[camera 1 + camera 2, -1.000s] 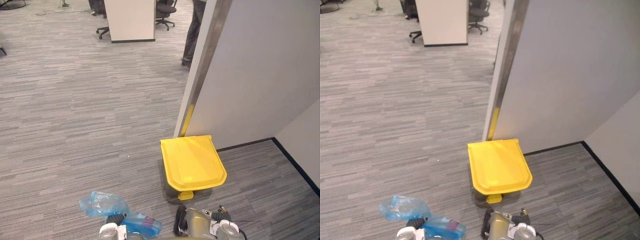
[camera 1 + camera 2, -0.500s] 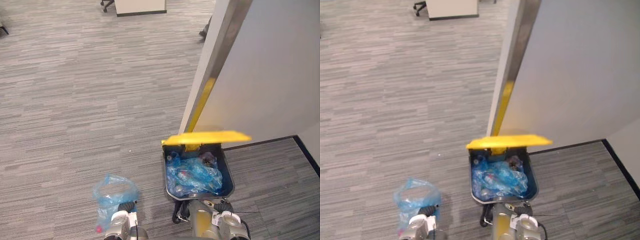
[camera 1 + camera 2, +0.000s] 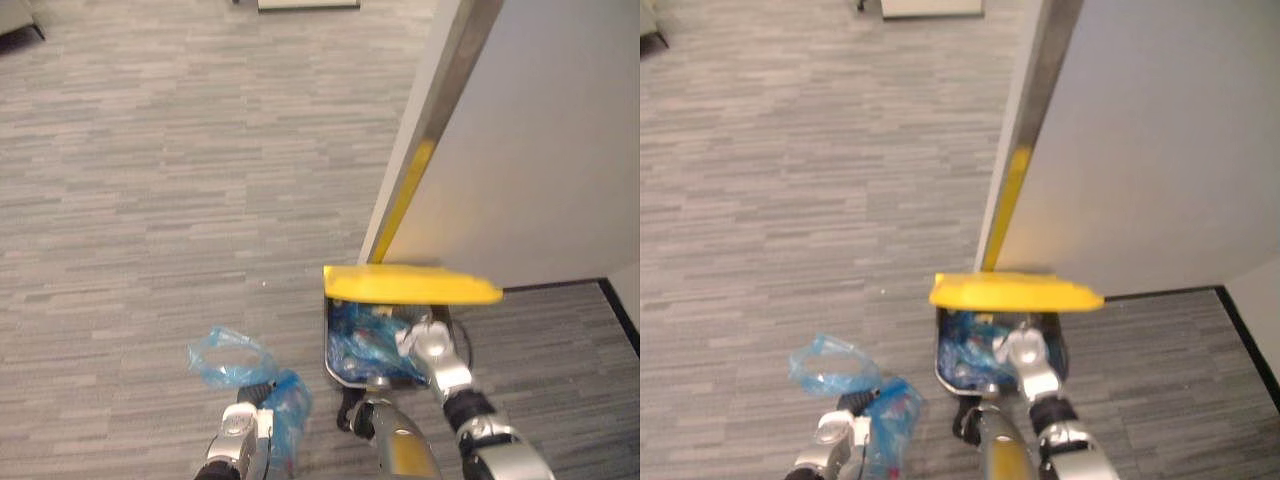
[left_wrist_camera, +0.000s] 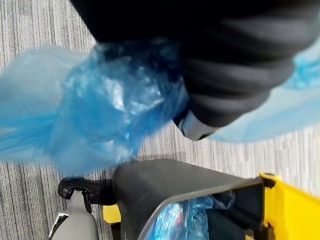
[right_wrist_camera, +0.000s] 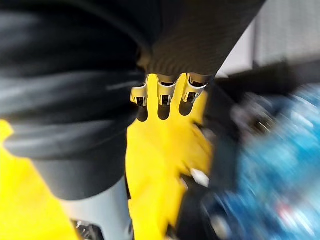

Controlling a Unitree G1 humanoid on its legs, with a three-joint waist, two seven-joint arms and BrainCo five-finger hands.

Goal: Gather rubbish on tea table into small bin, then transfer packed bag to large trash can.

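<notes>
A dark grey large trash can point(image 3: 335, 365) stands on the carpet by a wall corner, its yellow lid point(image 3: 410, 285) raised nearly upright behind the opening. Crumpled blue bags point(image 3: 365, 345) fill its inside. My right hand point(image 3: 425, 345) reaches over the can's opening just in front of the lid; in the right wrist view its fingers point(image 5: 165, 92) point straight at the yellow lid point(image 5: 165, 150). Left of the can, my left hand point(image 3: 240, 430) is shut on the neck of a packed blue bag point(image 3: 240, 365). In the left wrist view that bag point(image 4: 100, 105) hangs above the can's rim point(image 4: 165, 185).
A grey partition wall point(image 3: 540, 150) with a metal edge post point(image 3: 440, 110) rises right behind the can. A black skirting point(image 3: 620, 310) runs along the far right. Open grey carpet point(image 3: 150, 200) spreads to the left and ahead.
The yellow lid, flat on the can a second ago, now stands raised. My right hand has come up from the lower edge to in front of the lid. The camera has tilted down.
</notes>
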